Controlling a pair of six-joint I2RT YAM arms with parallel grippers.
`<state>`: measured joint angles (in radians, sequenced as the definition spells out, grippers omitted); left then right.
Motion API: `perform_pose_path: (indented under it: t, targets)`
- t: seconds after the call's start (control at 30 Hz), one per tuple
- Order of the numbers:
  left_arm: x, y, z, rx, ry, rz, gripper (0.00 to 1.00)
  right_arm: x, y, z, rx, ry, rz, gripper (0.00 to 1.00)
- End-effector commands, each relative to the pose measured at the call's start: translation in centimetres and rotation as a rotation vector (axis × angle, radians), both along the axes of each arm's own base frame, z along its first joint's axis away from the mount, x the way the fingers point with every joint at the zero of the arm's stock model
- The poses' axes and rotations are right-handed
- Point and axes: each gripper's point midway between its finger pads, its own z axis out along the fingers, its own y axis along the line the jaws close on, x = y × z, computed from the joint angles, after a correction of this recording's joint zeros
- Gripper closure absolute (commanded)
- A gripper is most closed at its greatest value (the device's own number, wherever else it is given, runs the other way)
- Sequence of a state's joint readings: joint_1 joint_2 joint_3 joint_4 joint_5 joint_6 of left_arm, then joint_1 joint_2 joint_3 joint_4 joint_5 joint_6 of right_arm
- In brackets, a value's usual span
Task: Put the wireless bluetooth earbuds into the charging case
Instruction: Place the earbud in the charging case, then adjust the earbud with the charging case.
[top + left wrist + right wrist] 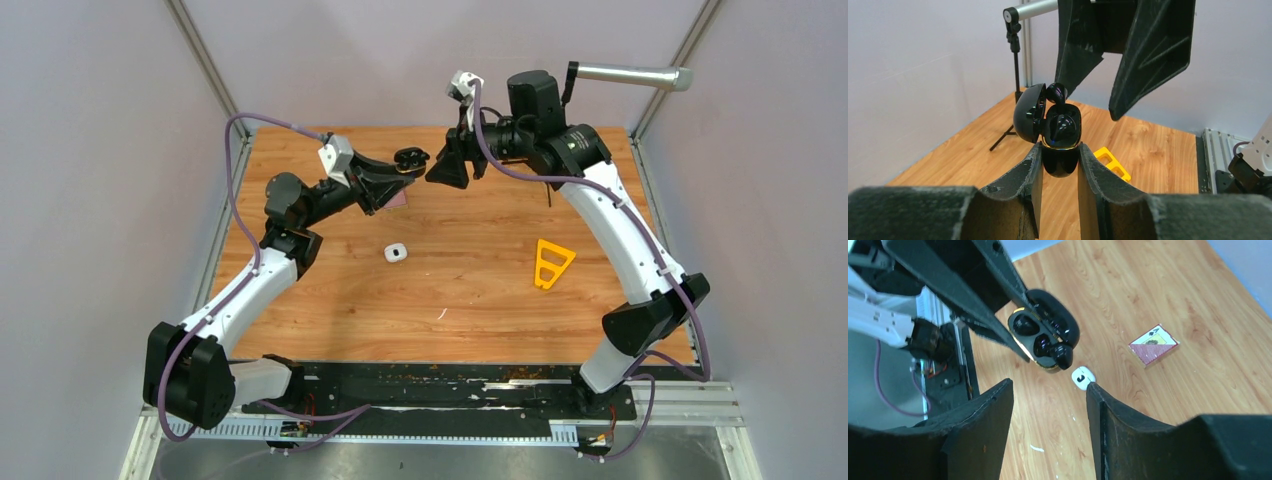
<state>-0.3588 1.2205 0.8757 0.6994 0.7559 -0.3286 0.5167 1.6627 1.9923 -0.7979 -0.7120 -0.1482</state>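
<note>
1. The left gripper (1060,150) squeezes tight on the black charging case (1044,340). It holds the case up in the air with the lid open.
2. The right gripper (1049,385) is open and holds nothing. It hangs just beside the case.
3. The case looks hard, shiny and slippery, so its flat sides are the best place to hold it.
4. One black earbud (1056,92) pokes out of its hole, not pushed in. It looks tiny, light and slick, so pinch its fat top softly.

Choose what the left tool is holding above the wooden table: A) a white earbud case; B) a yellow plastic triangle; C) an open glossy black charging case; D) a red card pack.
C: the left tool is shut on the open glossy black charging case, its lid swung back.
</note>
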Motion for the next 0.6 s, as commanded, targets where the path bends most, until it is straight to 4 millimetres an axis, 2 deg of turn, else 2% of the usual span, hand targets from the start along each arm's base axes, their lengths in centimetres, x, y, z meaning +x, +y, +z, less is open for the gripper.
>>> perform_pose_path:
  t: [0.0, 0.43, 0.57]
  targets:
    - [-1.3, 0.0, 0.9, 0.009, -0.081, -0.032, 1.0, -2.2, -0.8, 1.2, 0.006, -0.137, 0.151, 0.45]
    - [-2.6, -0.3, -0.2, 0.049, -0.101, -0.095, 1.0, -2.4, -0.8, 0.7, -0.017, -0.202, 0.233, 0.52]
    - [-2.6, -0.3, -0.3, 0.049, -0.099, -0.092, 1.0, -2.4, -0.3, 0.7, -0.002, -0.184, 0.242, 0.6]
